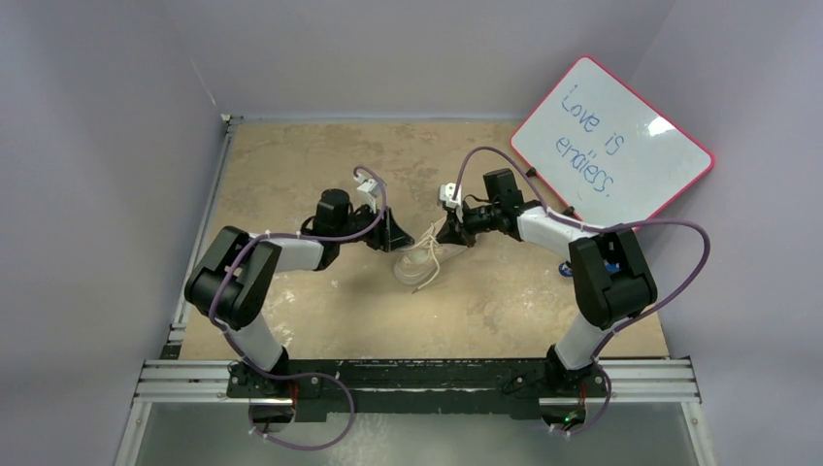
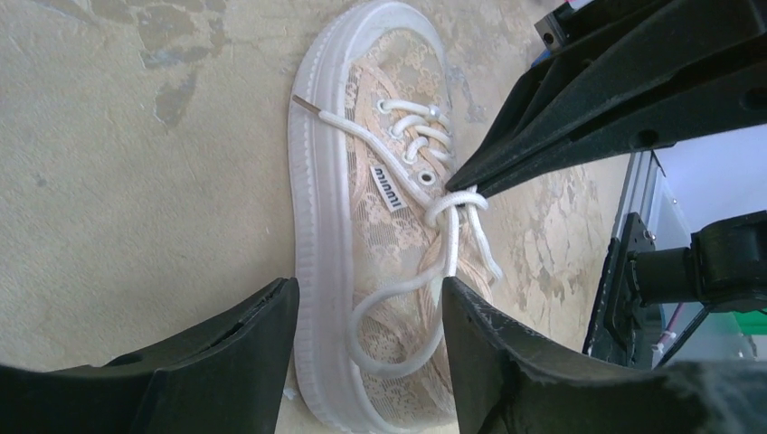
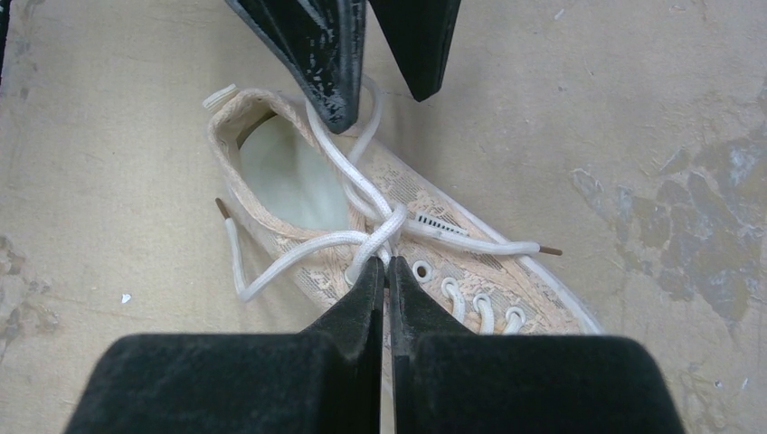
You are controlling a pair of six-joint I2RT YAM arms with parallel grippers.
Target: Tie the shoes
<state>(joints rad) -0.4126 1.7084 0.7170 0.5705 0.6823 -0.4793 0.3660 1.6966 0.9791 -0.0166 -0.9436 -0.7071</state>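
Note:
One cream lace sneaker (image 1: 419,264) lies on the tan tabletop between both arms, toe toward the right arm. Its white laces (image 3: 362,194) are crossed in a first knot over the tongue. A loop (image 2: 389,312) rises over the heel opening, and two loose ends trail off the sides. My left gripper (image 2: 366,287) is open above the heel end, its fingers (image 3: 330,63) either side of the loop. My right gripper (image 3: 387,264) is shut, tips set right at the lace crossing (image 2: 457,201). I cannot tell whether lace is pinched in them.
A pink-framed whiteboard (image 1: 611,141) with blue writing leans at the back right. A small blue object (image 1: 567,271) sits by the right arm's elbow. Grey walls close in the left, back and right. An aluminium rail (image 1: 417,381) runs along the near edge.

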